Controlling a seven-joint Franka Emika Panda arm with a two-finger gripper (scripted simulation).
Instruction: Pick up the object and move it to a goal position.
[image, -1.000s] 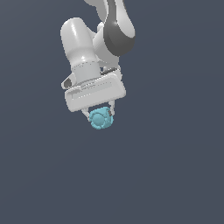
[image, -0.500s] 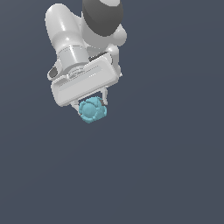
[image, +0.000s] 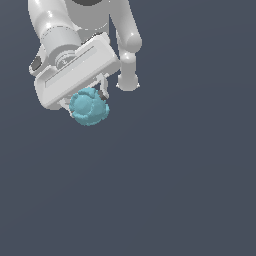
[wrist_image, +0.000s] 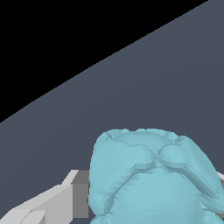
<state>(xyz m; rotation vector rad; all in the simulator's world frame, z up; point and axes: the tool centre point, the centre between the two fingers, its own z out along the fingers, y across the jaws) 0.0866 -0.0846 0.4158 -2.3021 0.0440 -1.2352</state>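
Background, exterior view: a plain slate-grey surface (image: 175, 190) fills the whole picture, uniform, unmarked, with no edge, wall or horizon showing.

Arm, exterior view: the white Panda arm (image: 85, 30) enters from the upper part of the exterior view's left. Its broad white hand body sits tilted, one end lower toward the exterior view's left. A grey joint band shows at the very top.

Gripper (image: 86, 102), exterior view: two thin pale fingers (image: 103, 87) project below the hand body. The jaws stand wide apart, closed against the object on both sides.

Object (image: 89, 106), exterior view: a light-teal lumpy blob, bumpy and faceted, held between the fingers just under the hand body, narrower than that body. Whether it touches the grey surface cannot be told; no shadow is rendered.

Background, wrist view: the same slate-grey surface (wrist_image: 144, 87) ends in a straight slanted edge; beyond it lies flat black.

Object (wrist_image: 153, 179), wrist view: very near the camera, large, ridged teal lobes. One pale finger (wrist_image: 52, 203) with a grey pad lies against its side.
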